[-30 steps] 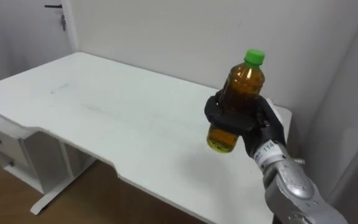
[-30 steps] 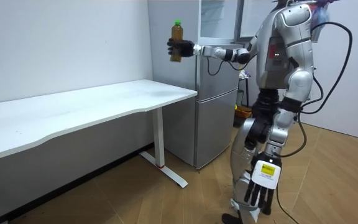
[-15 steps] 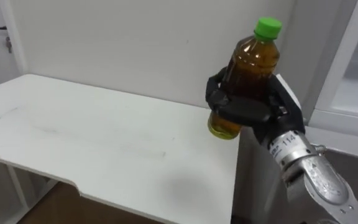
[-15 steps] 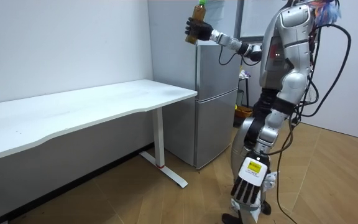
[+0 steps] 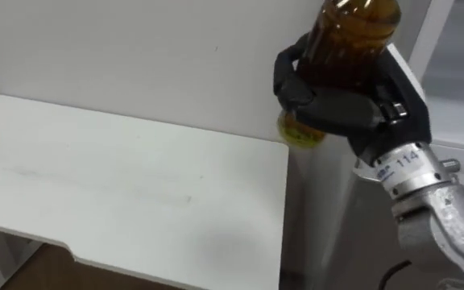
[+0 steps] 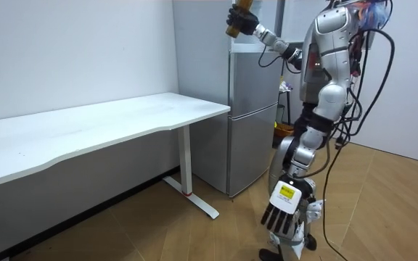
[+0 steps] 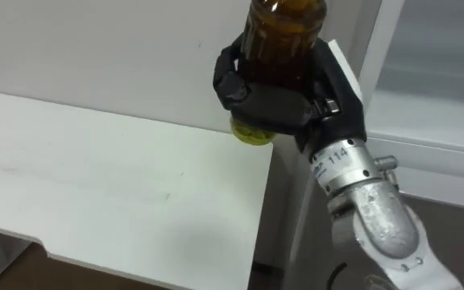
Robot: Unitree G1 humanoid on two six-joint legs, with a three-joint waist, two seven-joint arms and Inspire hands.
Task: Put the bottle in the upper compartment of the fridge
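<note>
My right hand is shut round the lower half of a brown bottle filled with amber liquid. The bottle is tilted, its top leaning right, and its cap is cut off by the top edge of the eye views. In the room view the bottle is held high on my outstretched arm, in front of the top of the grey fridge. A pale upper fridge compartment shows just right of the bottle. My left hand hangs low beside my leg with straight fingers. I stand at the fridge.
A long white table stretches to my left, and its right end sits close against the fridge side. A white wall runs behind both. Wooden floor lies open under and in front of the table.
My right arm has lifted the bottle higher and across from above the table's end to the fridge top. The cap has left the eye view. My view has swung right.
</note>
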